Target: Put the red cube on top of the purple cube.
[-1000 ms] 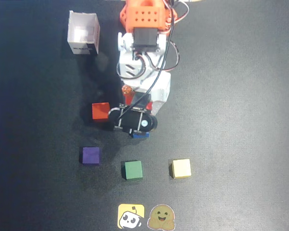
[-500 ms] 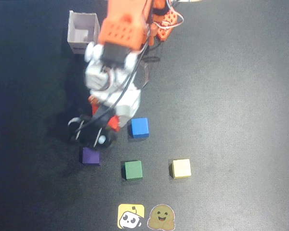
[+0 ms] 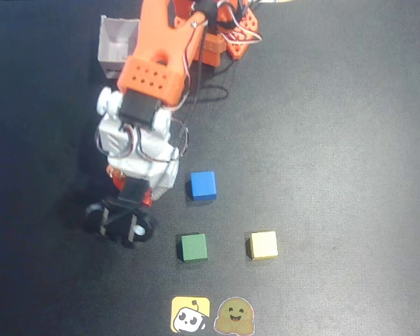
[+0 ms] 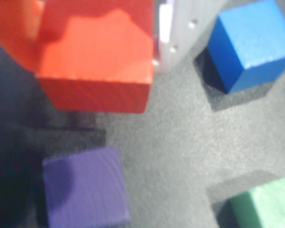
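In the wrist view my gripper (image 4: 92, 42) is shut on the red cube (image 4: 95, 61), with an orange finger (image 4: 12, 23) on its left and a white finger (image 4: 173, 28) on its right. The cube hangs a little above the black mat. The purple cube (image 4: 85, 187) sits on the mat at the lower left of that view, just below the red cube and apart from it. In the overhead view the gripper (image 3: 131, 190) is at the left of centre. The arm hides both cubes there.
A blue cube (image 3: 203, 185) (image 4: 249, 45) lies right of the gripper. A green cube (image 3: 194, 247) (image 4: 266, 206) and a pale yellow cube (image 3: 264, 245) lie nearer the front. A grey open box (image 3: 117, 45) stands at the back left. Two stickers (image 3: 190, 315) mark the front edge.
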